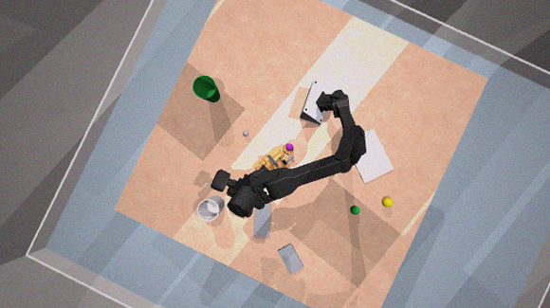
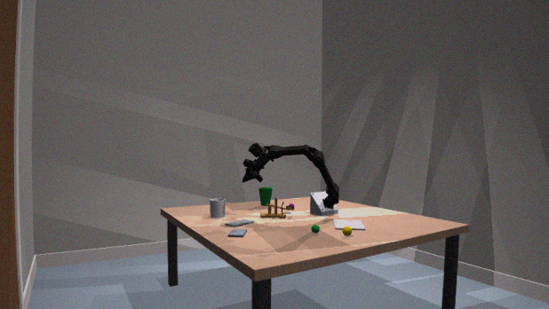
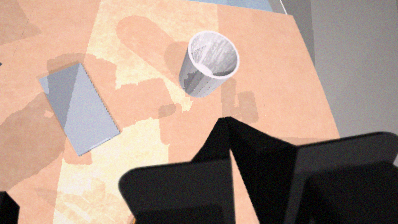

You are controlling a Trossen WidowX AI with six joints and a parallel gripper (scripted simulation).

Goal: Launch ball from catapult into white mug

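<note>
Pincer [image 2: 251, 180] [image 3: 224, 123] pressed together w/ nothing in it, above table [image 1: 280, 51] [image 2: 302, 249] [image 3: 135, 105]; purple ball [image 1: 289, 147] [image 2: 291, 206] at catapult's [image 1: 272, 159] [image 2: 273, 215] arm end; white mug [image 1: 209, 209] [image 2: 218, 208] [image 3: 205, 70] upright nearby.

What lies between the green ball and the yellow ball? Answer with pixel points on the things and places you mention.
Nothing: in the top view, bare tabletop separates the green ball [image 1: 355, 210] [image 2: 315, 228] and yellow ball [image 1: 387, 202] [image 2: 346, 231].
</note>
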